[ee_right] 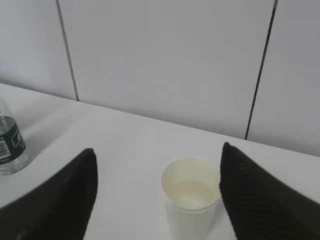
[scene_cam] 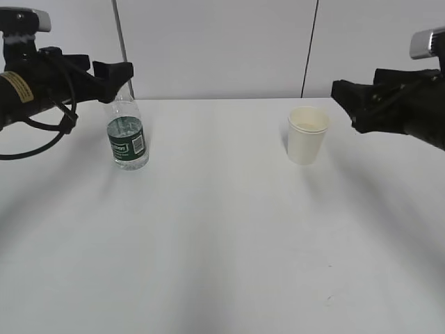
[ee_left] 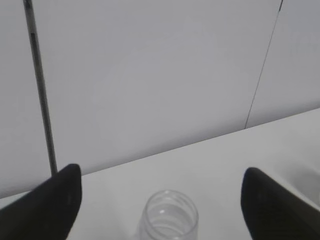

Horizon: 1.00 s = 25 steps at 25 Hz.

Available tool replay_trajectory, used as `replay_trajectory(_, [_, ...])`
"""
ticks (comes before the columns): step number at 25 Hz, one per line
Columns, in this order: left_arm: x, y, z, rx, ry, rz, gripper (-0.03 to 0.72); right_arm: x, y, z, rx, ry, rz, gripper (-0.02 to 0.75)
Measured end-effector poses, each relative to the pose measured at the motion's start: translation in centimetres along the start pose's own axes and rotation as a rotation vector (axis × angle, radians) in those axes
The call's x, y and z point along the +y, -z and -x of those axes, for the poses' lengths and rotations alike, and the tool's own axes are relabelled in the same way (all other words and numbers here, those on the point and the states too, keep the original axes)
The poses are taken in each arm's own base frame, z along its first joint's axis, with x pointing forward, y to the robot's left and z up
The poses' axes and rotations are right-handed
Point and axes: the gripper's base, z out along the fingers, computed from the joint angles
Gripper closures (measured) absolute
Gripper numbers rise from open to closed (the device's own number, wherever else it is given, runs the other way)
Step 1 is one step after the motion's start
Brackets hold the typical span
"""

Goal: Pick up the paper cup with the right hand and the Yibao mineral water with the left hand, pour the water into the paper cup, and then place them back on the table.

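Pale grey wall panels with dark seams stand behind the table, a plain white top; the Yibao mineral water stands upright on its left side, uncapped, and the paper cup stands upright well apart on the right, with a shallow pool of liquid showing at its bottom in the right wrist view. The left hand hangs near the bottle's neck, jaws spread wide with the bottle mouth beyond them and untouched; the right hand hovers well above and back from the cup, jaws likewise apart, gripping nothing.
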Motion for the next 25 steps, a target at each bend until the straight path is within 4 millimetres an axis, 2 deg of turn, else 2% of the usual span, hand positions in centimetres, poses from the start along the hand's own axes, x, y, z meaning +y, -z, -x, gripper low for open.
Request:
replay_trajectory(4, [-0.1,1.2,2.3,0.010,0.021,0.047,0.099,-0.8,-0.8,2.0,0.040,-0.020,-0.049,0.145])
replay_trajectory(10, [-0.1,4.1,5.9,0.074,0.017,0.177,0.103,-2.0,-1.9,5.3,0.111,-0.095,-0.122,0.146])
replay_trajectory(19, [0.4,7.8,7.0,0.290,0.098,0.413,0.110,-3.8,-2.3,9.4,0.202,-0.108,-0.271,0.151])
replay_trajectory(22, [0.2,8.4,6.9,0.426,0.123,0.503,0.127,-4.3,-2.2,10.6,0.231,-0.109,-0.317,0.151])
replay_trajectory(25, [-0.6,8.7,7.2,0.569,0.130,0.580,0.134,-4.8,-1.8,10.8,0.308,-0.125,-0.379,0.152])
